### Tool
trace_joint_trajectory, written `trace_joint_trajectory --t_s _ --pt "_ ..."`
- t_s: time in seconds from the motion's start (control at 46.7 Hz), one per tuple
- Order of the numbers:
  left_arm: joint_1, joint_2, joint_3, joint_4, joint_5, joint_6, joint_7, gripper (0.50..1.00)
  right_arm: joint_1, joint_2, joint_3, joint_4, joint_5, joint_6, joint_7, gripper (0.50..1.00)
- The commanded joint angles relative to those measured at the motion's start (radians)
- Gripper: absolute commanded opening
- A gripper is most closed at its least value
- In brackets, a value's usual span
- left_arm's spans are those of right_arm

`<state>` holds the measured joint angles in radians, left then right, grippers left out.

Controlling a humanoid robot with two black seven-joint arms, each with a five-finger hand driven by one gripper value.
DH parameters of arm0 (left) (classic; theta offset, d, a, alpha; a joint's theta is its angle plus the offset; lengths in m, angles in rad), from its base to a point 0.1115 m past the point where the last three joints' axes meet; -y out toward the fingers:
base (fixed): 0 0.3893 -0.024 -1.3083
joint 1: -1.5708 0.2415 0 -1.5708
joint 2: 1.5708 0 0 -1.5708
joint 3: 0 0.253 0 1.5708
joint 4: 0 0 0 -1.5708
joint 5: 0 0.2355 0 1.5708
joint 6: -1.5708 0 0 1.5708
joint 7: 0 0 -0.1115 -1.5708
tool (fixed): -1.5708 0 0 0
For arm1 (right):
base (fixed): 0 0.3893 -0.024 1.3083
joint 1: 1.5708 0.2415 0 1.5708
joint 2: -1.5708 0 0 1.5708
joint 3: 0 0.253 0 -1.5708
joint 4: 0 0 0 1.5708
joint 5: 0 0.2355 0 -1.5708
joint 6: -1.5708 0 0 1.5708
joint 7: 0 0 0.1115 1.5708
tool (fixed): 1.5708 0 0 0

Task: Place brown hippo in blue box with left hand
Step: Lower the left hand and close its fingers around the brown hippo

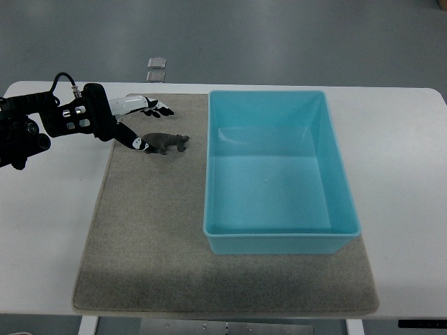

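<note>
Hippo [167, 143] stands on the grey mat [140, 237], just left of the empty blue box [279, 241]. From the top view the left hand [136, 122] has its fingers spread, thumb seemingly touching the rump. A sound grasp needs fingers closing round the body's middle before lifting.

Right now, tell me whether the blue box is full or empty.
Empty. The blue box shows only its bare floor; the brown hippo stands outside on the mat, by the left robot hand.

Left hand [137, 120], fingers spread
</note>
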<state>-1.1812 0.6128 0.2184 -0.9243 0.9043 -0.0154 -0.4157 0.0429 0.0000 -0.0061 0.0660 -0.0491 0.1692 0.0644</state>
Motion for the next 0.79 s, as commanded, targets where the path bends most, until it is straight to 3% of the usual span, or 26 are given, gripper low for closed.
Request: trace_joint_trajectory --t_s 0.0,0.77 --pt "0.000 -0.002 0.010 0.004 0.001 0.000 0.000 0.816 0.000 0.000 0.000 0.000 0.000 0.001 0.000 0.936" --pt "0.003 -0.036 0.012 0.056 0.013 0.002 -0.002 0.763 0.000 0.000 0.000 0.000 0.000 0.001 0.000 0.936"
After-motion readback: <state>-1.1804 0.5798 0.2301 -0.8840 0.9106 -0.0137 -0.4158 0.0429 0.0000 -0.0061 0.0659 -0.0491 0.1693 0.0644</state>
